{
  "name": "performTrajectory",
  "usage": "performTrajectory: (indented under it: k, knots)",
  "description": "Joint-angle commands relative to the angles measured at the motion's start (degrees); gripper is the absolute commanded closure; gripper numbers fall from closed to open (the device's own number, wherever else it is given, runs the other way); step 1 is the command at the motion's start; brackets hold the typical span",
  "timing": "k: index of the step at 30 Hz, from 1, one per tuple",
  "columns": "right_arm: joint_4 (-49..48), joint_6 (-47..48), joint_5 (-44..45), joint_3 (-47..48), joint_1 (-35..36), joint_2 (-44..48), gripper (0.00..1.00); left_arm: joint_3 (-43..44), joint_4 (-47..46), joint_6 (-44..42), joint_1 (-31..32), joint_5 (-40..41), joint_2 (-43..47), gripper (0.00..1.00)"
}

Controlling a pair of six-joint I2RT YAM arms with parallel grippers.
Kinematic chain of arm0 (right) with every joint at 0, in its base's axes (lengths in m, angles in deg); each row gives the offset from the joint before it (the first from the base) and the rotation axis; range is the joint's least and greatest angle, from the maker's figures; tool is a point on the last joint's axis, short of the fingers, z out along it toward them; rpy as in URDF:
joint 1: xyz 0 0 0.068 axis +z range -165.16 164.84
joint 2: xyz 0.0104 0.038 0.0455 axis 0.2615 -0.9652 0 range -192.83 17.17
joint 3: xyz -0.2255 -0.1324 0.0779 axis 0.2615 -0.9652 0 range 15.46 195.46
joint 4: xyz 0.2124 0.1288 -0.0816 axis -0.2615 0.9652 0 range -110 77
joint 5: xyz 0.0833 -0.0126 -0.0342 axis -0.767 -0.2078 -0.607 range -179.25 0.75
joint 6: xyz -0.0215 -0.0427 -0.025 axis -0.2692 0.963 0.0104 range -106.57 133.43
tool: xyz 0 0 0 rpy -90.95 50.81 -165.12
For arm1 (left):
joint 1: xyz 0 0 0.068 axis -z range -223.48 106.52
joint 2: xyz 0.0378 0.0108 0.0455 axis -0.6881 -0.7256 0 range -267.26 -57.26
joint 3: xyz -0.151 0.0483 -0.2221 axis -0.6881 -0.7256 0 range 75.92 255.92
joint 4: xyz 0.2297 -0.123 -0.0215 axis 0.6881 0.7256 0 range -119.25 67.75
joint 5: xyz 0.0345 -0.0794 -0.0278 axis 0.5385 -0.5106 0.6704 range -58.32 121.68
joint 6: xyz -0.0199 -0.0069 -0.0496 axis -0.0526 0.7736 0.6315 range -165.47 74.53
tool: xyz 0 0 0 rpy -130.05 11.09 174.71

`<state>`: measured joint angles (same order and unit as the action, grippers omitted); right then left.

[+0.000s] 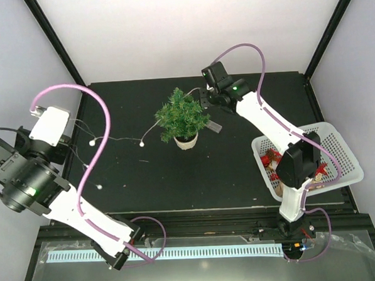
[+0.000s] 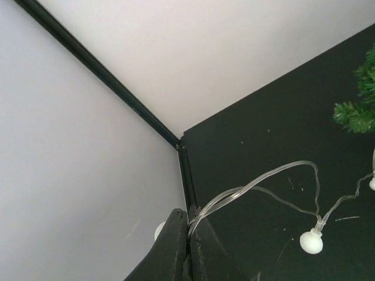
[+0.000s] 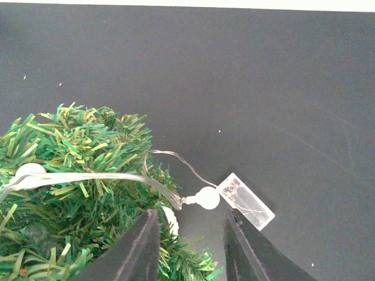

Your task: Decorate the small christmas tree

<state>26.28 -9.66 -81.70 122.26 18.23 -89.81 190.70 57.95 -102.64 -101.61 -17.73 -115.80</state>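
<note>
One tree (image 1: 183,118) stands at frame centre on the tabletop (image 1: 239,175). Only the left wrist view shows the left jaws pinching the one light string (image 2: 311,241). The right jaws are spread at the tree's edge. One basket (image 1: 342,154) sits lower right.

Tabletop (image 1: 196,178): matte black, with faint scuffs and pale specks. The small christmas tree (image 1: 182,117) stands upright in its white pot near the middle, toward the far side from my bases. A clear battery box (image 1: 215,126) lies flat just right of the pot. The light string (image 1: 141,143) trails from the tree toward my left, its white bulbs well apart on the surface. A white basket (image 1: 349,163) sits at the right edge, on my right.
</note>
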Motion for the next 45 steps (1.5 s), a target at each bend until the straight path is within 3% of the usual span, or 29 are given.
performTrajectory:
  k: [1,6,10,17,21,24,26,28,30,33,39,45]
  knots:
    - [-0.62,-0.53,2.24,-1.53,0.10,3.88,0.65,-1.22,1.83,-4.94,-0.32,-5.44,2.56,0.98]
    - [-0.72,-0.60,4.88,-3.24,0.10,7.55,0.55,-1.30,1.75,-5.40,-0.13,-10.92,4.49,0.98]
    - [-0.35,-1.48,8.01,-4.67,0.10,10.97,0.38,0.26,1.68,-3.34,-0.06,-16.15,4.15,0.98]
    - [1.09,-3.85,14.59,-7.61,0.10,19.27,0.36,0.26,1.31,-0.19,-0.04,-29.65,4.93,0.98]
    - [0.87,-4.63,13.43,-10.56,0.10,25.63,0.36,-1.98,-4.23,8.89,0.02,-35.16,5.54,0.98]
    - [-0.02,-4.54,9.46,-13.13,0.22,29.13,0.36,-7.72,-19.28,24.99,0.03,-35.90,6.31,0.98]
    - [0.57,-4.34,7.87,-13.87,0.67,30.49,0.36,-11.36,-26.93,33.59,0.39,-34.79,6.00,0.98]
    - [1.19,-3.79,7.35,-14.57,1.53,31.50,0.36,-12.52,-27.63,33.79,2.52,-32.01,5.10,0.98]
    - [1.87,-3.32,6.98,-14.96,2.29,32.36,0.36,-12.87,-26.37,32.54,9.44,-24.75,4.01,0.98]
    - [3.19,-3.18,6.16,-15.67,3.31,33.84,0.36,-11.02,-19.89,30.23,25.59,-7.63,0.11,0.98]
    - [4.71,-2.12,3.80,-17.89,6.95,37.53,0.36,-10.21,-15.37,31.55,37.59,-2.02,-7.07,0.98]
    - [6.15,-2.60,1.79,-19.82,14.78,40.47,0.37,-10.68,-12.35,29.56,51.13,10.88,-11.22,0.98]
